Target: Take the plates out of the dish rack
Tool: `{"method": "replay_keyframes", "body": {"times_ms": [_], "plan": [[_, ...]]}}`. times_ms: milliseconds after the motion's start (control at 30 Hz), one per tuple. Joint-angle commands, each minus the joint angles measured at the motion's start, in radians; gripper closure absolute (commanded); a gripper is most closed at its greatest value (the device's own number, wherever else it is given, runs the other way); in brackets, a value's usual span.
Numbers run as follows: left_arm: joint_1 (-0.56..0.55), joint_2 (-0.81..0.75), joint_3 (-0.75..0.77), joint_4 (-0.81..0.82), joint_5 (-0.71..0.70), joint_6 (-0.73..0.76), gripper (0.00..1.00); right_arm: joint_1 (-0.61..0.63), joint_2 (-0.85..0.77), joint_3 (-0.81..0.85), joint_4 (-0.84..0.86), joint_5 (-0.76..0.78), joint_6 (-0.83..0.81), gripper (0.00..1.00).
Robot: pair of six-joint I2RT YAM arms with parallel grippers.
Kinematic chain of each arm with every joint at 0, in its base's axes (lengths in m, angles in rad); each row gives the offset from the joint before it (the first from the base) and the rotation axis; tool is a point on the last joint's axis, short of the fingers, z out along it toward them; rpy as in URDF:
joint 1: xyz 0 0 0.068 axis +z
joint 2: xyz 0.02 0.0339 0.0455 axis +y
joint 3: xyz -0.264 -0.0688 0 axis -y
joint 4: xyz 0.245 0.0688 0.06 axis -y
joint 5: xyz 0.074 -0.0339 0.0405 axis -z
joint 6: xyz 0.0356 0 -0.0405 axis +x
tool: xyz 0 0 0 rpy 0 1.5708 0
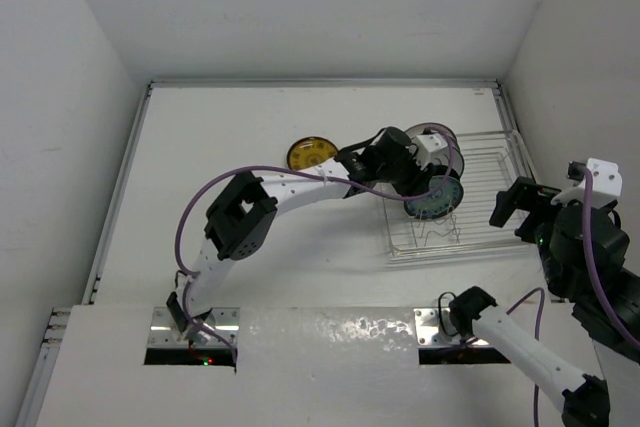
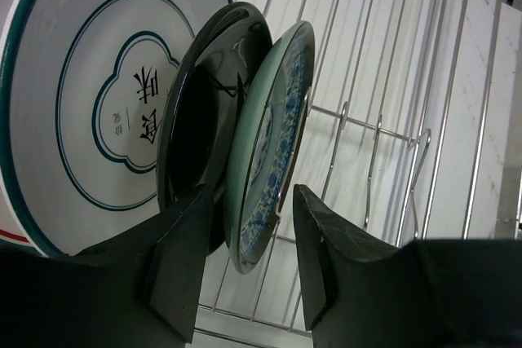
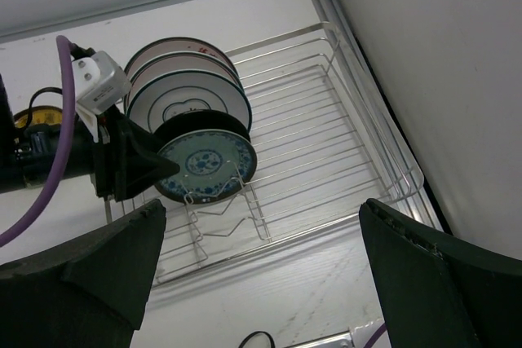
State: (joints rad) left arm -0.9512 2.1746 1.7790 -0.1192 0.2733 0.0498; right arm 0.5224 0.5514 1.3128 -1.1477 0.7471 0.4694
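Several plates stand upright at the left end of the silver wire dish rack point(image 1: 480, 197) point(image 3: 326, 136). The nearest is the teal-patterned plate point(image 1: 433, 199) point(image 2: 269, 136) point(image 3: 204, 165). Behind it stand a dark plate point(image 2: 200, 128) point(image 3: 204, 124) and a white plate with teal rim point(image 2: 81, 103) point(image 3: 188, 103). My left gripper point(image 1: 405, 175) point(image 2: 251, 201) is closing, its fingers point(image 2: 175, 266) straddling the teal-patterned plate's rim without clamping it. My right gripper point(image 1: 520, 209) point(image 3: 261, 250) is open and empty, above the rack's right front corner.
A yellow-tan plate point(image 1: 311, 154) lies flat on the table left of the rack. The rack's right part holds only bare wire dividers point(image 3: 236, 201). White walls close in the table at back and right. A purple cable point(image 1: 230, 182) loops over the left arm.
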Motion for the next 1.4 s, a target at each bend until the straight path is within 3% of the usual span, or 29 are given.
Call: {"method": "replay_keyframes", "body": {"times_ms": [0, 167, 300, 533, 667, 1033, 1367], "plan": [[-0.014, 0.001, 0.053, 0.023, -0.019, 0.033, 0.59, 0.005, -0.008, -0.003, 0.014, -0.021, -0.025, 0.01], [-0.014, 0.024, 0.056, 0.021, -0.002, 0.038, 0.66, 0.005, -0.008, -0.024, 0.032, -0.038, -0.031, 0.01], [-0.017, 0.030, 0.045, 0.033, 0.018, 0.035, 0.83, 0.005, -0.011, -0.050, 0.055, -0.045, -0.031, 0.01], [-0.024, -0.004, 0.017, 0.064, 0.007, 0.047, 0.89, 0.005, -0.008, -0.057, 0.059, -0.057, -0.026, 0.01], [-0.026, -0.036, -0.007, 0.096, -0.016, 0.067, 1.00, 0.005, -0.019, -0.058, 0.065, -0.058, -0.017, 0.01], [-0.026, -0.110, 0.011, 0.062, 0.044, 0.200, 1.00, 0.007, -0.025, -0.044, 0.059, -0.061, -0.006, 0.01], [-0.026, -0.275, -0.049, 0.142, -0.002, 0.165, 1.00, 0.005, -0.024, -0.035, 0.055, -0.055, 0.002, 0.01]]}}
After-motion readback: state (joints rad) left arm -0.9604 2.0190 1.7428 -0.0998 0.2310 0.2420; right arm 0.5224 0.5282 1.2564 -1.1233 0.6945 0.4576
